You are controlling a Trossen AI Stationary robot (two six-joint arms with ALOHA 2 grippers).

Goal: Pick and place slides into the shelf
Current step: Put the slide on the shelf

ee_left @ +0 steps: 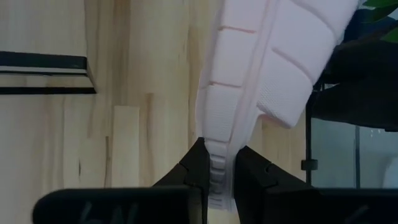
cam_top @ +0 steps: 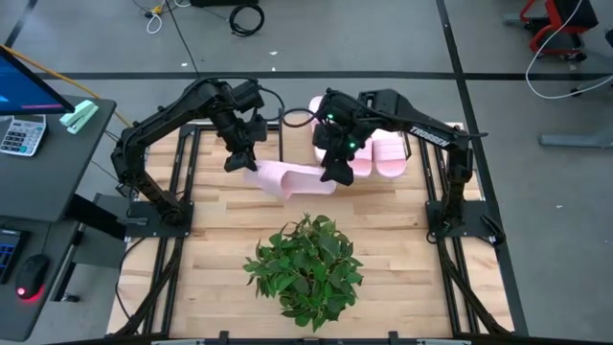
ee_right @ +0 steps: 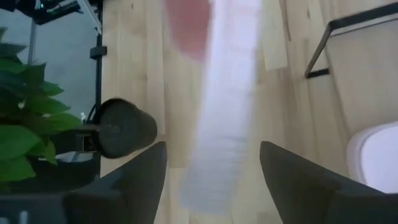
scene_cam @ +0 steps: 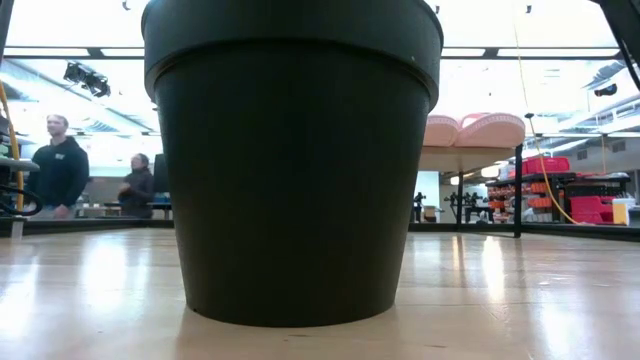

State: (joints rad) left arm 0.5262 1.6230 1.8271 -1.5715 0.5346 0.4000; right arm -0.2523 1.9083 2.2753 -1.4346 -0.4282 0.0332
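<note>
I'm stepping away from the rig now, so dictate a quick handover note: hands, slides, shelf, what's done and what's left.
Left hand: shut on the edge of one slide, holding it over the table in front of the shelf.
Right hand: open, with that same slide between its fingers.
Done: two slides sit on the shelf top, at its right end.
Left: place the held slide on the shelf. Another slide, on the shelf left of those two, is partly hidden behind the right arm.

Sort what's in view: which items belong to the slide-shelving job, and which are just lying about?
Job: held slide, pinched by left hand; open right hand over it; slides on shelf; shelf.

Lying about: potted plant, calculator, mouse.
</note>
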